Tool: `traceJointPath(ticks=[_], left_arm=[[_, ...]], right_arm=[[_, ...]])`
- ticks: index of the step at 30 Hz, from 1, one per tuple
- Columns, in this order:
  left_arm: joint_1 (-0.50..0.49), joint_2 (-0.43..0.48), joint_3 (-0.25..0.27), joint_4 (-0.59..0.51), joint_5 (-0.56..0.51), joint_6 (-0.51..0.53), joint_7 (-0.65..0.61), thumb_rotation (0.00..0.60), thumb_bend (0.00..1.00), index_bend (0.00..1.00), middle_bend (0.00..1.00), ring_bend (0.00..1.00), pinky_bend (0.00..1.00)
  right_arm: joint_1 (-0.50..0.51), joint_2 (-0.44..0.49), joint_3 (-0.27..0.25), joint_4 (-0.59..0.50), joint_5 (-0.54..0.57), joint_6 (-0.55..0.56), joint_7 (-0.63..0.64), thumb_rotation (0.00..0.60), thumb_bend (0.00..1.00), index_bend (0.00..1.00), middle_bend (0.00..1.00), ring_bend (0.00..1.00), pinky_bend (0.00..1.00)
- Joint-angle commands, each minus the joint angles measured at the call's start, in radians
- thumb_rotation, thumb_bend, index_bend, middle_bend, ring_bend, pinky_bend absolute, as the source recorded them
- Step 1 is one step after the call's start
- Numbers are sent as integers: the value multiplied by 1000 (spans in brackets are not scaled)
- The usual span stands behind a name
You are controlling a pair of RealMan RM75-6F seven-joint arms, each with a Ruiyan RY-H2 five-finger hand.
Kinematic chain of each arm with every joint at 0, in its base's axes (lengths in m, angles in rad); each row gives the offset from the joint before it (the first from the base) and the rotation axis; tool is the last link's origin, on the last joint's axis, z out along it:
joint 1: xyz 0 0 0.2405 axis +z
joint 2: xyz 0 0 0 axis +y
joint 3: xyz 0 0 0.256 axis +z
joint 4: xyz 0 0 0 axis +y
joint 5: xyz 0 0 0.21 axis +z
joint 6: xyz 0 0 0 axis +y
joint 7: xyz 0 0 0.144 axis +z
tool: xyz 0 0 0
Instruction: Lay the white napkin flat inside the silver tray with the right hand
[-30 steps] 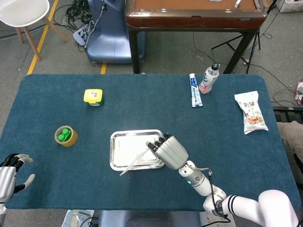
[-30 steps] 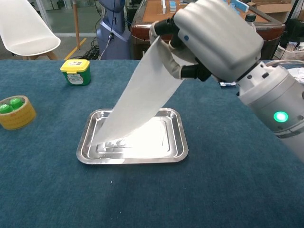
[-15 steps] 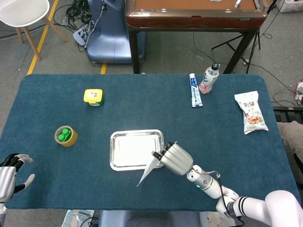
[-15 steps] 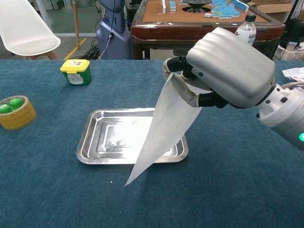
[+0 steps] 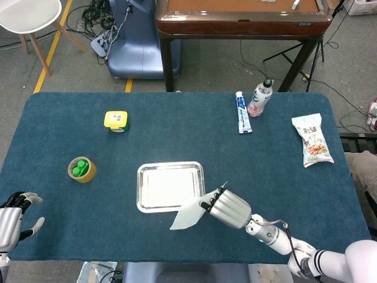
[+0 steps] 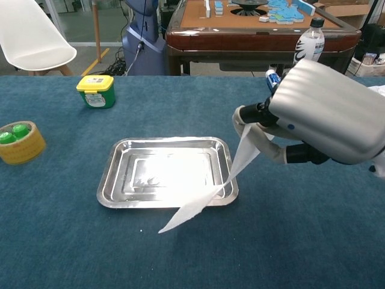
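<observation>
Napkin [image 6: 207, 198] in right robot hand [image 6: 319, 114]

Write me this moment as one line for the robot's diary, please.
right hand: holds white napkin | napkin: draped over near right rim of silver tray, tip on table, not flat inside | left hand: idle, holds nothing

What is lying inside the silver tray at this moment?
Nothing lies on the bare floor of the silver tray. The white napkin, held by the right hand, only crosses its near right corner; its tip rests on the table. That corner is covered.
</observation>
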Motion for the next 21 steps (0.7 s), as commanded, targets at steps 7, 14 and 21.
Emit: traceJointPath(ticks=[7, 14, 21], left_arm=[[-1, -2, 1, 1, -1, -2, 1, 600, 226, 407, 348, 230, 480], [-1, -3, 2, 1, 1, -2, 3, 600, 225, 407, 348, 230, 480], [-2, -4, 2, 1, 0, -5, 5, 600, 226, 407, 348, 230, 480]], right_arm=[[-5, 55, -41, -20, -25, -29, 23, 600, 651, 652, 1000, 1000, 1000], [-12, 84, -63, -31, -32, -62, 14, 600, 651, 662, 1000, 1000, 1000], [-36, 52, -16, -2, 17, -54, -25, 600, 651, 672, 1000, 1000, 1000]])
